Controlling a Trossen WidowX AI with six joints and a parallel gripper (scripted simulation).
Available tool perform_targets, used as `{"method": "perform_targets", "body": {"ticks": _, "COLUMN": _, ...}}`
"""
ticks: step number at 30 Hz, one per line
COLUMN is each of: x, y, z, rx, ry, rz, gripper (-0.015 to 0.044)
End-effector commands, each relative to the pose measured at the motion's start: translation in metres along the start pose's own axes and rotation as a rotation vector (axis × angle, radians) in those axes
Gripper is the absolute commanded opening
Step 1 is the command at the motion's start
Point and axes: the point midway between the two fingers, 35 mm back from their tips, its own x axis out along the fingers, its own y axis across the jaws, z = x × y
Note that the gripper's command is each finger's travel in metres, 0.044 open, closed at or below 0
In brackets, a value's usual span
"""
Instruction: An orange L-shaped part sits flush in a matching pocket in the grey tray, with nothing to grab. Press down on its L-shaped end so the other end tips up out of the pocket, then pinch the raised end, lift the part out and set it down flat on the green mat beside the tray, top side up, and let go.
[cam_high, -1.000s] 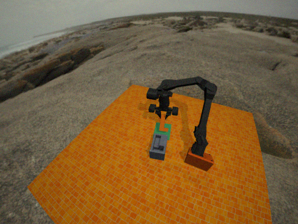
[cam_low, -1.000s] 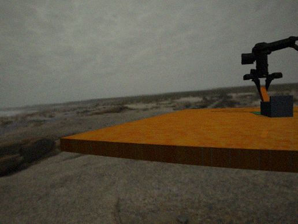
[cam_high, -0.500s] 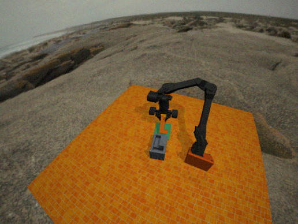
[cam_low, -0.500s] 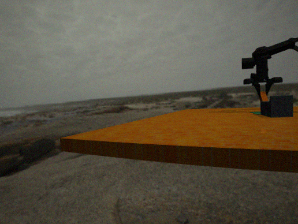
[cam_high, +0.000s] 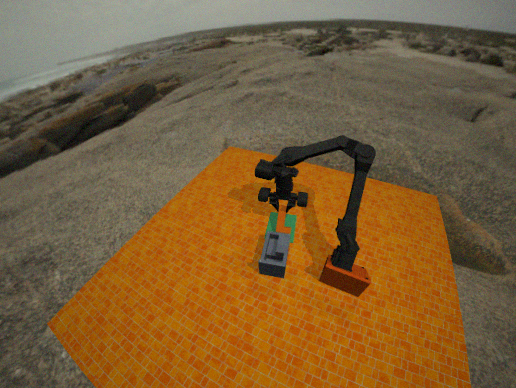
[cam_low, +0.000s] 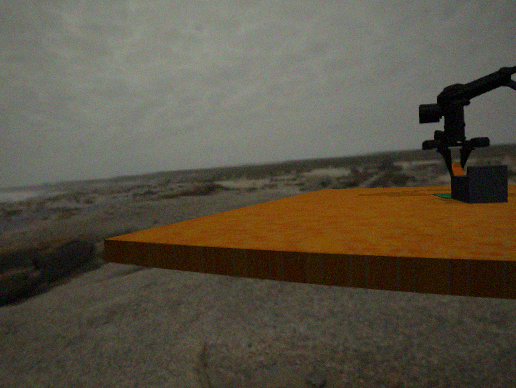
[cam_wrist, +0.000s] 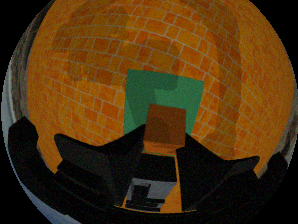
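Note:
The orange L-shaped part (cam_high: 281, 220) (cam_low: 457, 170) (cam_wrist: 166, 124) is out of its pocket, held steeply by its long end with the L-shaped end downward. My gripper (cam_high: 282, 209) (cam_low: 457, 168) (cam_wrist: 161, 131) is shut on it, above the green mat. The green mat (cam_high: 292, 220) (cam_low: 441, 196) (cam_wrist: 140, 90) lies beside the grey tray (cam_high: 272, 268) (cam_low: 488, 185) (cam_wrist: 166, 188). The tray's pocket is empty. In the exterior view the tray hides the part's lower end; whether that end touches the mat or tray I cannot tell.
The arm's orange base block (cam_high: 344, 278) stands to the right of the tray in the top view. The tray wall rises close beside the part's lower end. The orange tiled table top (cam_high: 200, 300) (cam_low: 300, 230) carries the tray and mat.

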Motion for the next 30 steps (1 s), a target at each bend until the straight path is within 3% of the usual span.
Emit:
{"method": "perform_targets", "body": {"ticks": 1, "x": 0.001, "y": -0.001, "z": 0.0, "rx": -0.007, "ry": -0.004, "rz": -0.003, "gripper": 0.0}}
{"method": "perform_targets", "body": {"ticks": 10, "x": 0.0, "y": 0.0, "z": 0.0, "rx": -0.001, "ry": 0.0, "rz": -0.001, "gripper": 0.0}}
{"method": "perform_targets", "body": {"ticks": 20, "x": -0.002, "y": 0.0, "z": 0.0, "rx": -0.001, "ry": 0.001, "rz": -0.001, "gripper": 0.0263}}
{"method": "perform_targets", "body": {"ticks": 25, "x": -0.04, "y": 0.004, "z": -0.001, "rx": -0.005, "ry": 0.005, "rz": 0.0, "gripper": 0.0394}}
{"method": "perform_targets", "body": {"ticks": 30, "x": -0.088, "y": 0.0, "z": -0.001, "rx": -0.009, "ry": 0.0, "rz": -0.003, "gripper": 0.04}}
